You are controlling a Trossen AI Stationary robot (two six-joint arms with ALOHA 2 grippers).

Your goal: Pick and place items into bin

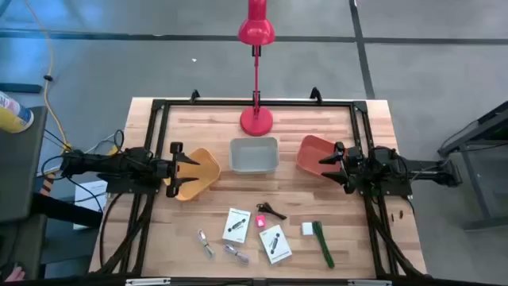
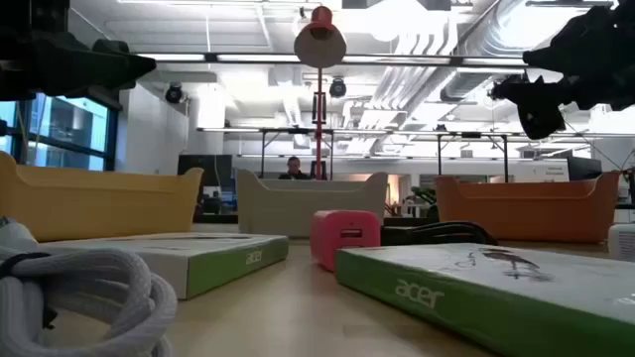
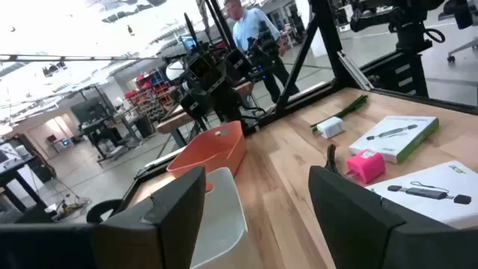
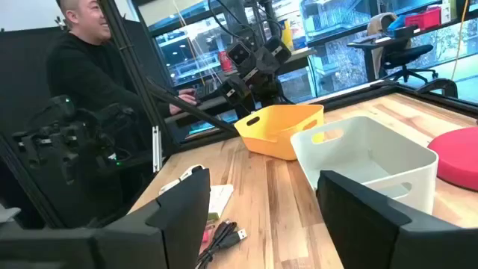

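The right gripper hangs with fingers spread above the table; past it stand a white bin, a yellow bin (farther off), and a person.

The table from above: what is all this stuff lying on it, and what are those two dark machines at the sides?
Bins: three; yellow at left, grey in the middle, orange at right.
Lamp: one, red, behind the grey bin.
White boxes: two, black print; one left of the pink cube, one below it.
Pink cube: one, between the boxes.
Black cable: one, just behind the pink cube.
White cube: one, beside the green stick.
Green stick: one, front right.
Silvery bits: two, front left.
Person: one, dark top, beyond the table in the right wrist view.
Left pincer: open, over the yellow bin.
Right pincer: open, over the orange bin.
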